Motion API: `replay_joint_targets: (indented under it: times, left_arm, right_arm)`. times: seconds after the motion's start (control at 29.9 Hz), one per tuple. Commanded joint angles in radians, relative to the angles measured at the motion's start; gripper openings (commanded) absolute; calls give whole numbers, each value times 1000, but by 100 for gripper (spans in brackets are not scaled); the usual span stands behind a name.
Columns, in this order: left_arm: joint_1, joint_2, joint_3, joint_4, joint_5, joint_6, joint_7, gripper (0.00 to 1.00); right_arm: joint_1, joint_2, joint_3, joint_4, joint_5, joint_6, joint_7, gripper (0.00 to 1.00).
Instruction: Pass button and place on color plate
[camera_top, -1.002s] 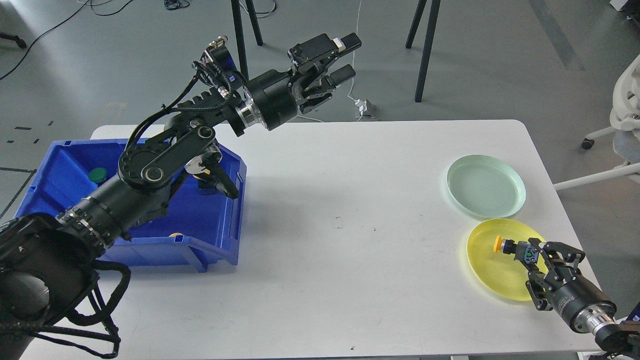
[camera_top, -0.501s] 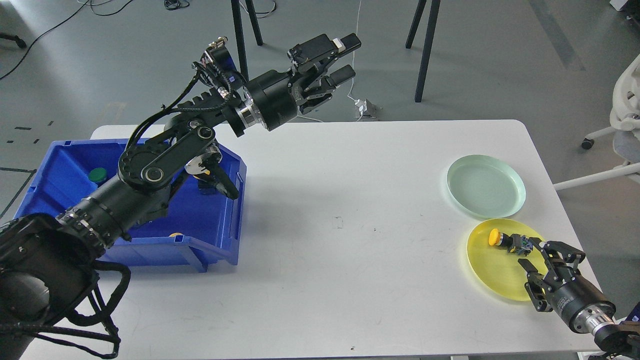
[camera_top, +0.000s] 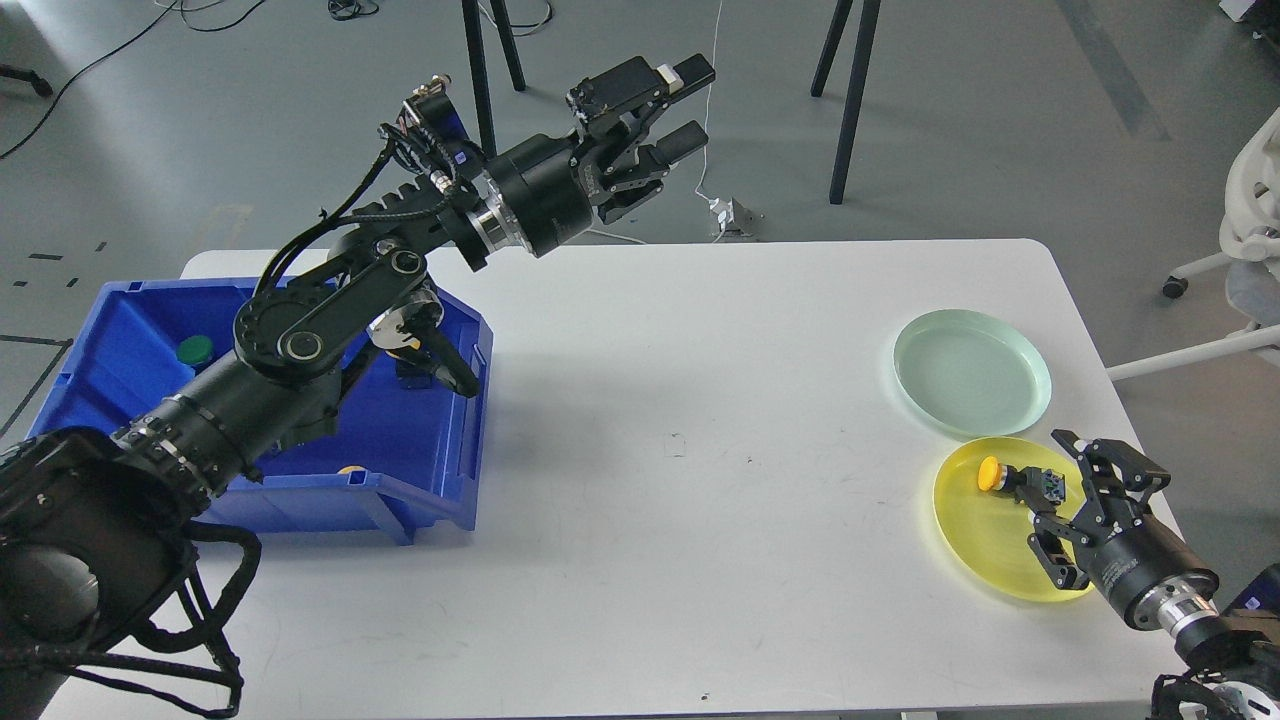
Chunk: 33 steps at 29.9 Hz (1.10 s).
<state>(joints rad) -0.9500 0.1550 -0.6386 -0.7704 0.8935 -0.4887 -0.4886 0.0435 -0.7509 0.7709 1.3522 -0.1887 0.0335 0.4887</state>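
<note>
A yellow-capped button (camera_top: 1008, 478) with a black body lies on the yellow plate (camera_top: 985, 545) at the right front of the table. My right gripper (camera_top: 1058, 482) is open just to the right of the button, its jaws spread wide and apart from it. A pale green plate (camera_top: 971, 371) sits behind the yellow one. My left gripper (camera_top: 688, 104) is open and empty, held high beyond the table's far edge. A blue bin (camera_top: 130, 345) at the left holds a green-capped button (camera_top: 195, 349) and other parts partly hidden by my left arm.
The white table (camera_top: 680, 450) carries the bin at the left and the two plates at the right. Black stand legs (camera_top: 850, 100) rise behind the table. A white chair (camera_top: 1250, 230) stands at the right.
My right gripper let go of the yellow button onto the yellow plate, opened and drew back. My left gripper shifted slightly left and up.
</note>
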Motion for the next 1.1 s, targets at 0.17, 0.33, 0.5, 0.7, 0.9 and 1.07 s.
replay_joint_targets:
  times: [0.17,0.33,0.5,0.7,0.9,1.07]
  left_arm:
    - [20,208,-36,-12,-99,0,0,83]
    - [80,303,-38,-13,-162,0,0,84]
    - [140,388,-27,-52,-160,0,0,84]
    - [212,576,-21,-260,-113,0,0,92]
    - [221,705,-18,-374,224,0,0,99]
    - [218,732,-18,-368,580,0,0,99]
  right_arm:
    - [234,67,140,8,6,82,0,94]
    - [429,168,139,-36,5,83,0,95]
    - [591,260,48,-159,6,80,0,96]
    - [602,297,18,-180,5,86,0,96]
    - [596,297,18,-180,6,89,0,96]
    - [573,295,27,-179,5,92,0,96]
